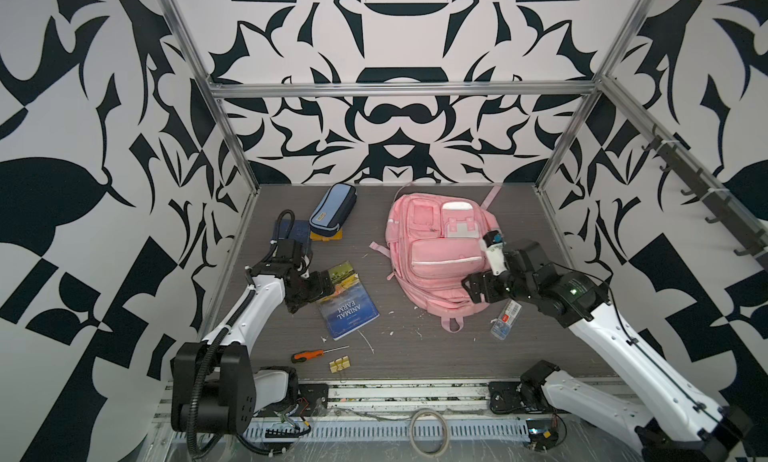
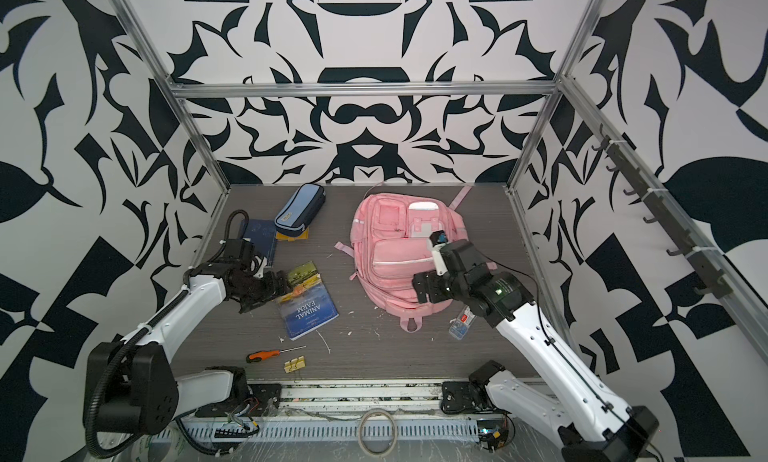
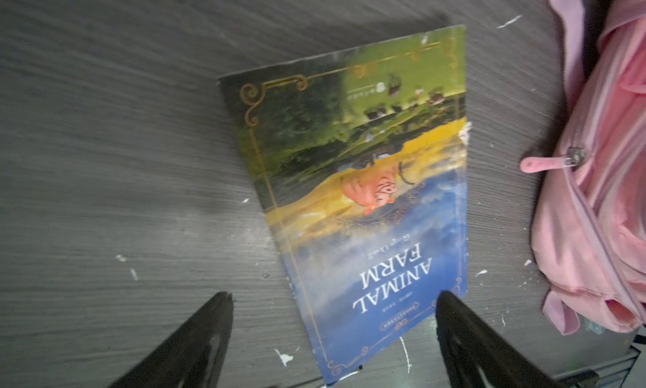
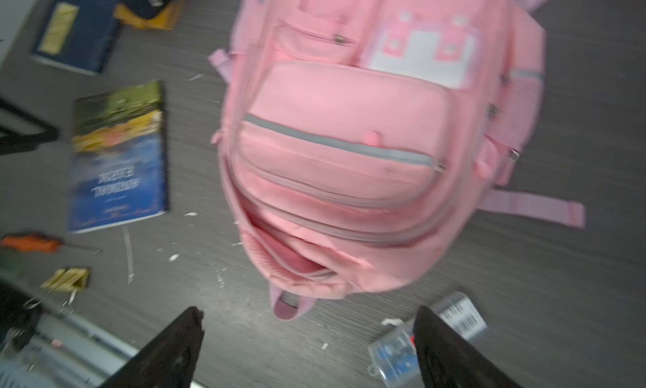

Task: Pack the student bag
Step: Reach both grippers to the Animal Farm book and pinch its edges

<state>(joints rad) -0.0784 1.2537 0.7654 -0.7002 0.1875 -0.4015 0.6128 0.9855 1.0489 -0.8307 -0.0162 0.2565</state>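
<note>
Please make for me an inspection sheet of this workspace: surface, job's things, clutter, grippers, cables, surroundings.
Surface: dark wood-grain table, scattered white scraps.
Job's things: pink student bag lying flat, a zip gaping near its handle loop.
Clutter: Animal Farm book, dark blue book, blue pencil case, orange screwdriver, binder clip, clear plastic box.
Grippers: left gripper open above the Animal Farm book; right gripper open near the bag; both empty.
Cables: black corrugated hose along the left arm.
Surroundings: black-and-white patterned walls, aluminium frame, hook rail.
</note>
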